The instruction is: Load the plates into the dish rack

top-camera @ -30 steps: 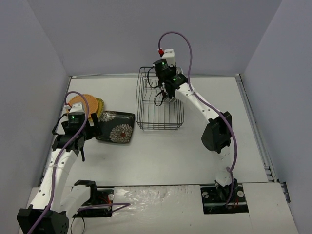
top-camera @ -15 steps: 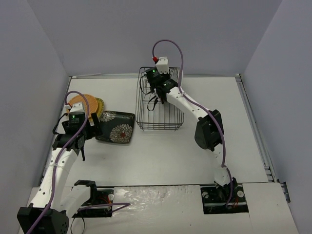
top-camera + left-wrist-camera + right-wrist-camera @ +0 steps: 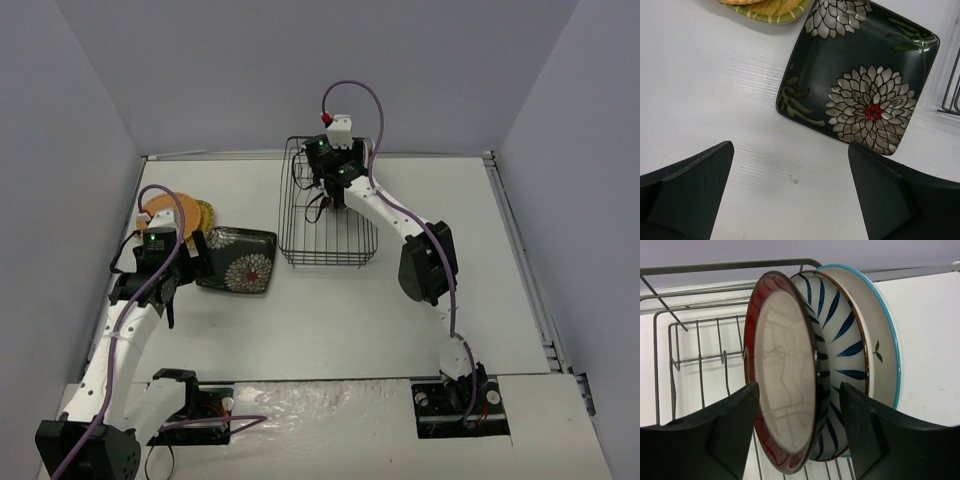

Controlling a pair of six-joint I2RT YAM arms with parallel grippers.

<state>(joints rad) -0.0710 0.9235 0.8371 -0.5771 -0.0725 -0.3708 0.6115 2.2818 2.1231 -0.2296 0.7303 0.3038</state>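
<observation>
- Right gripper (image 3: 799,392) sits over the far end of the dish rack (image 3: 730,265), jaws part-open, one finger on either side of the red-rimmed plate (image 3: 785,400). No clamp on it that I can see.
- That plate stands on edge in the rack, leaning toward the striped plate (image 3: 840,335), with the white blue-rimmed plate (image 3: 880,340) behind that. Three racked.
- Step in hand, my read: getting the right arm clear of the racked plate. Best done by lifting straight back along the plate's plane, jaws apart, no sideways drift. One finger looks very close to the red rim, and a nudge could topple the leaning row.
- Left gripper (image 3: 790,147): jaws wide, nothing between them, hovering over the table just short of the dark square plate (image 3: 860,85).
- That plate lies flat, so it likely needs a finger worked under its near edge. Glaze looks slick.
- Orange plate (image 3: 160,208) and yellow-green plate (image 3: 775,12) are stacked at far left, just beside the dark one. Can't tell if they touch it.
- Table (image 3: 330,320): white, matte, faint grain.
- Room: plain grey-lilac walls (image 3: 250,80) on three sides, even light.
</observation>
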